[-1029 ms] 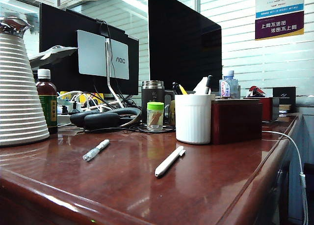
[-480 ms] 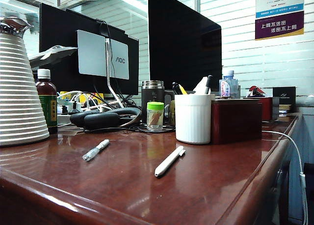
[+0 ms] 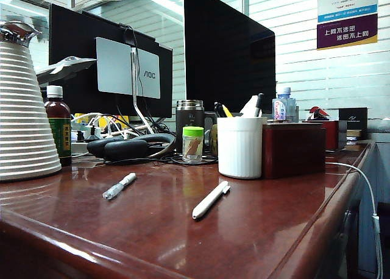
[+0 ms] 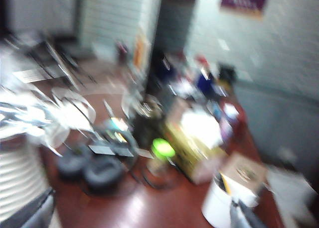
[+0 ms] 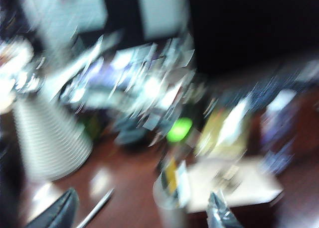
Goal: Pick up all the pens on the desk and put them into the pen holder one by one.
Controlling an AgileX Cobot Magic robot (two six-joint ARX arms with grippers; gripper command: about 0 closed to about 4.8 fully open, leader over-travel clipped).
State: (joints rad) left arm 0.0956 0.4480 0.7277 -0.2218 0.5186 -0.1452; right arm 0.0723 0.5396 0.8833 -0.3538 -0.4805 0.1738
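Observation:
Two pens lie on the glossy reddish-brown desk [image 3: 152,236]. The all-white one [image 3: 210,200] is near the middle and the shorter clear silvery one [image 3: 119,186] lies to its left. Behind them stands the white ribbed pen holder [image 3: 241,147], with dark- and yellow-tipped pens in it. Neither arm shows in the exterior view. Both wrist views are blurred. My left gripper [image 4: 139,220] hangs open above the desk with the pen holder [image 4: 217,208] beside one finger. My right gripper [image 5: 139,215] is open too, with a pen [image 5: 94,208] and the pen holder [image 5: 172,200] between its fingers, well below.
A white ribbed cone-shaped jug [image 3: 24,108] and a brown bottle [image 3: 58,123] stand at the left. Headphones [image 3: 128,146], a green-capped jar [image 3: 192,144], a dark steel tumbler [image 3: 189,117] and a dark red box [image 3: 294,148] crowd the back. A white cable [image 3: 365,187] hangs off the right edge.

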